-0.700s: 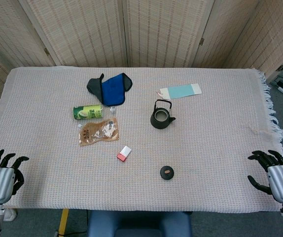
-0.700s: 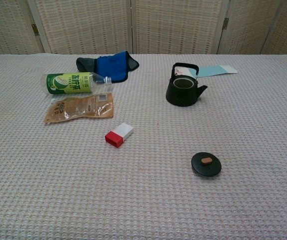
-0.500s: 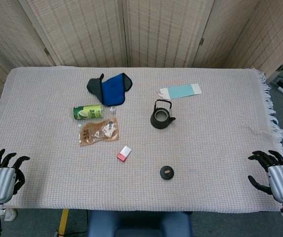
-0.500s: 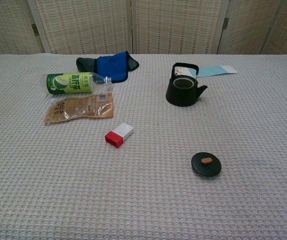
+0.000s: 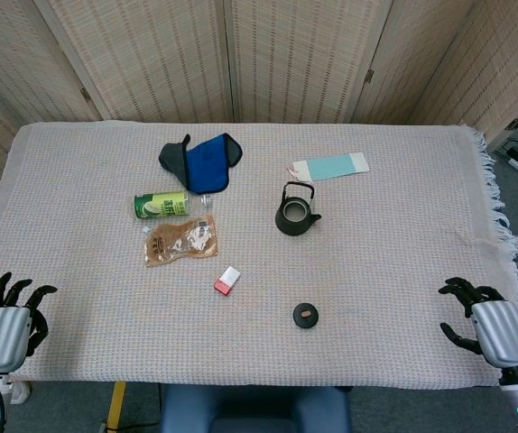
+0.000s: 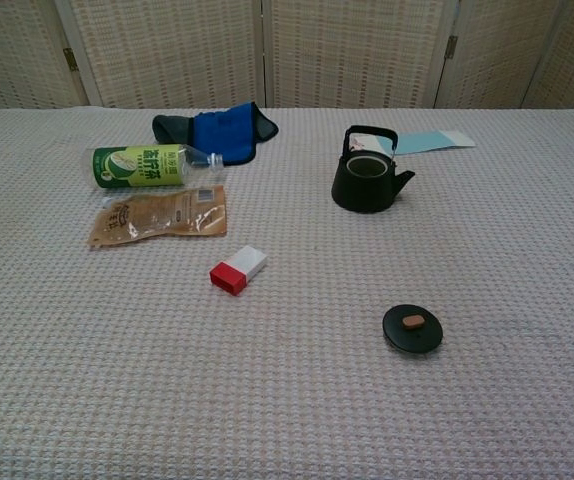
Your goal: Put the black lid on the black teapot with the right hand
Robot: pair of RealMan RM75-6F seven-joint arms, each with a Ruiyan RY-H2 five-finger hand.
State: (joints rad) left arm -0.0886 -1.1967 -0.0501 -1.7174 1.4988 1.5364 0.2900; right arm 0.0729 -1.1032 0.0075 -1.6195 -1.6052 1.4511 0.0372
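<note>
The black teapot [image 5: 296,214] [image 6: 369,181] stands upright and uncovered on the cloth, right of centre, its handle raised. The black lid [image 5: 306,316] [image 6: 413,329], with a brown knob, lies flat on the cloth nearer the front edge, apart from the pot. My right hand [image 5: 489,325] hovers at the table's front right corner, fingers spread, holding nothing, far to the right of the lid. My left hand [image 5: 6,317] is at the front left corner, fingers apart and empty. Neither hand shows in the chest view.
A green bottle [image 5: 161,205] lies on its side above a brown snack pouch [image 5: 180,241]. A blue and grey cloth [image 5: 201,161] sits at the back, a light blue card [image 5: 330,166] behind the teapot, and a red and white box [image 5: 226,280] left of the lid.
My right hand has shifted a little to the left, toward the table. The left hand has barely moved. The lid and teapot are where they were.
</note>
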